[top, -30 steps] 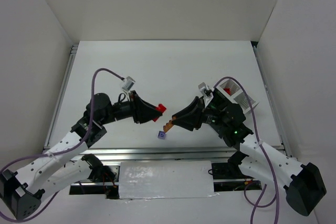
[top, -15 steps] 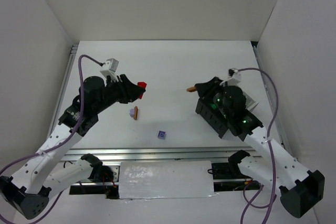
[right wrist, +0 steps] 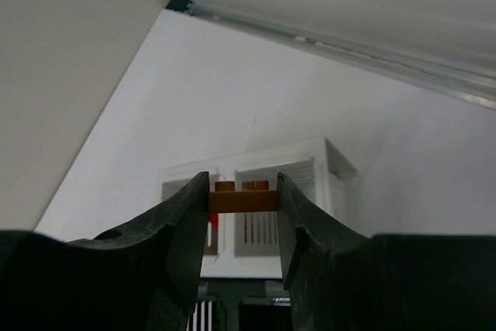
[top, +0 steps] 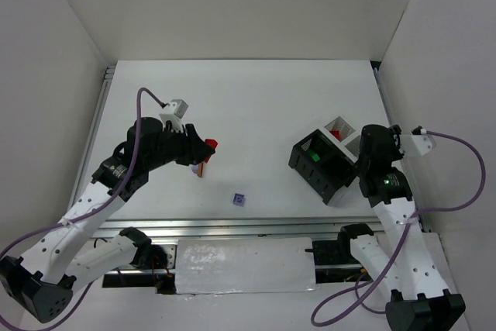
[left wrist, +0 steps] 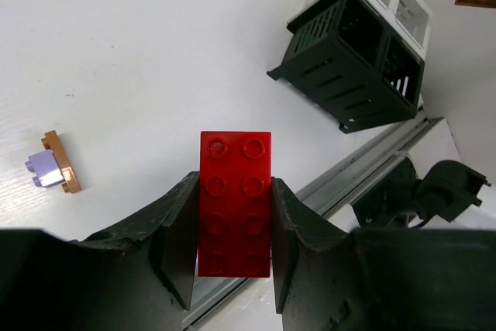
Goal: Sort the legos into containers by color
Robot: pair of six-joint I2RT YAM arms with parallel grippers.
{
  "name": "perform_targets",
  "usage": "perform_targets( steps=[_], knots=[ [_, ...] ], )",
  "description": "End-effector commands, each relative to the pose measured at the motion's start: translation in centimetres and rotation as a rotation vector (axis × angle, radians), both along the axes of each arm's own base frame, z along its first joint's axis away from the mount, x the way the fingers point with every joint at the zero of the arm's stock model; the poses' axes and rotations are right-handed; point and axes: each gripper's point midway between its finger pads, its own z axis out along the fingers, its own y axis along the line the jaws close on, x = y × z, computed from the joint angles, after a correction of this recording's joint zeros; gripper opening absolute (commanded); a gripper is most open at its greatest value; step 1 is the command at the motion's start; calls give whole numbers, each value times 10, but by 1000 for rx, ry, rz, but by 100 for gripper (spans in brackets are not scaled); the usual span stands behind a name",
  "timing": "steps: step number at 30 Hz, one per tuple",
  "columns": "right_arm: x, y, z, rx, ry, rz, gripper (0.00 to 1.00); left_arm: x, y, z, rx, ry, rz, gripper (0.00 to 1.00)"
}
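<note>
While your right gripper (right wrist: 242, 185) pinches the thin brown-orange brick (right wrist: 242, 201) crosswise, the containers (right wrist: 325, 191) lie directly ahead of its fingertips, and your left gripper (left wrist: 234, 187) clamps the red brick (left wrist: 235, 222) lengthwise, well apart from them.

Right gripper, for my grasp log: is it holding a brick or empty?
Holding: the right gripper is shut on a thin brown-orange brick, pinched between both fingers in the right wrist view.

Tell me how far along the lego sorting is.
Done: a green piece and a red one sit in the container block. In hand: the left end effector grips a red two-by-four brick; the right end effector pinches a brown-orange plate. Left on the table: a lone lavender brick, plus another lavender brick beside a second brown-orange plate.
</note>
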Motion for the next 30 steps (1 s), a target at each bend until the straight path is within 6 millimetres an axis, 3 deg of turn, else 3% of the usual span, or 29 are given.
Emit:
perform_targets(
  steps=[1,6,10,11,12,14,16,22,26,27,29,30],
  knots=[
    [-10,-23,-14,-25,68,-125,0,-6,-10,9,-20,-51,-89,0],
    [-1,-15,-29,-7,85,-67,5,-6,-13,7,-19,-49,-111,0],
    [5,-10,-27,-9,65,-21,11,-7,-17,10,-27,-50,-126,0],
    [5,-10,-28,-15,73,-17,42,-7,-17,11,-29,-50,-127,0],
    [6,-10,-29,-15,76,-15,64,-7,-18,12,-32,-54,-128,0],
    [8,-8,-31,-15,94,-2,94,-6,-21,14,-39,-56,-134,0],
    [10,-6,-31,-14,100,13,100,-6,-26,14,-43,-49,-150,0],
    [23,15,-19,-15,102,171,99,-3,-43,18,-38,-48,-180,0],
    [33,62,7,-26,15,490,100,-10,-63,19,-44,-54,-243,0],
    [37,103,18,-3,-42,726,100,-15,-71,17,-46,-55,-280,0],
    [32,144,29,-14,-72,992,99,-23,-85,22,-80,-74,-354,0],
    [16,181,31,12,-85,1228,100,-28,-94,21,-82,-74,-390,0]
  ],
)
